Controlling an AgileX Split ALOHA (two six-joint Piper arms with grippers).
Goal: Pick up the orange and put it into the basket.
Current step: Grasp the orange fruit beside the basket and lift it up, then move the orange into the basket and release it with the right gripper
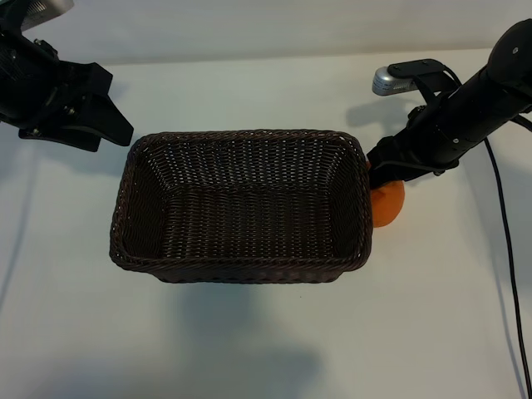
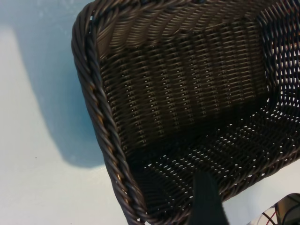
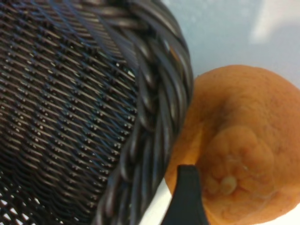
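The dark brown wicker basket [image 1: 133, 166] stands in the middle of the white table, with nothing inside. The orange [image 1: 387, 204] rests on the table against the basket's right wall, its knobby bump showing in the right wrist view [image 3: 239, 154]. My right gripper [image 1: 389, 171] is down at the orange, jaws wide. One black finger [image 3: 187, 197] sits in the gap between the orange and the braided rim [image 3: 159, 93]; the other finger is out of frame. My left gripper [image 1: 104, 120] is parked open above the basket's far left corner, one finger [image 2: 206, 201] over the basket's inside [image 2: 187, 93].
A silver device [image 1: 397, 78] sticks out behind the right arm. A black cable [image 1: 507, 249] runs down the table's right side. Bare white table lies in front of the basket and to its left.
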